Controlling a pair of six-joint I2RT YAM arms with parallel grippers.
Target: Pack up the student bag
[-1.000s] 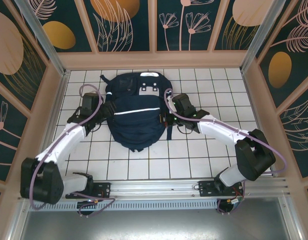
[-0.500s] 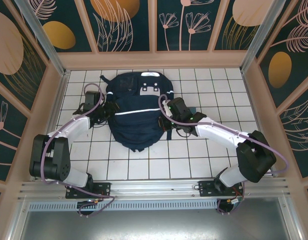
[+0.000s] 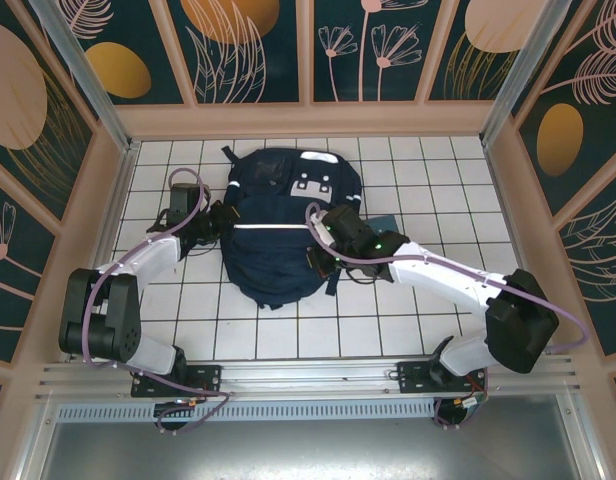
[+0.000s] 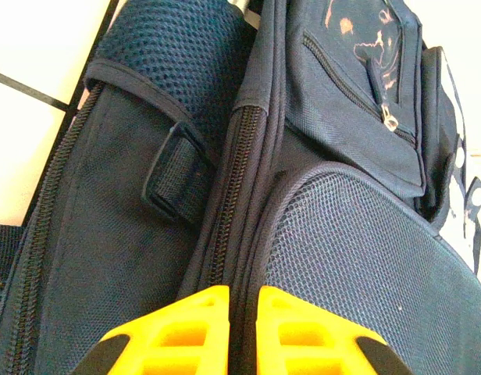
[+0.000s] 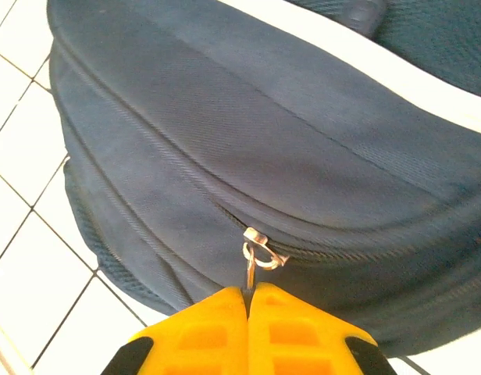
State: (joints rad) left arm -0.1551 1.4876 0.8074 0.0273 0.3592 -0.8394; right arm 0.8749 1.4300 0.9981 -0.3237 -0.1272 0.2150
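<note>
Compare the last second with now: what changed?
The left gripper closed on the student bag at its side seam. The right gripper, still shut on the zipper pull, slid leftward, and the bag's top swung slightly right. The bag stayed flat on the table.

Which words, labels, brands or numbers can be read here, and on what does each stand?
No text can be read.
The grey-white patches on the student bag: too small to tell any letters.
The faded pinkish print on its fabric: blurred, unreadable.
</note>
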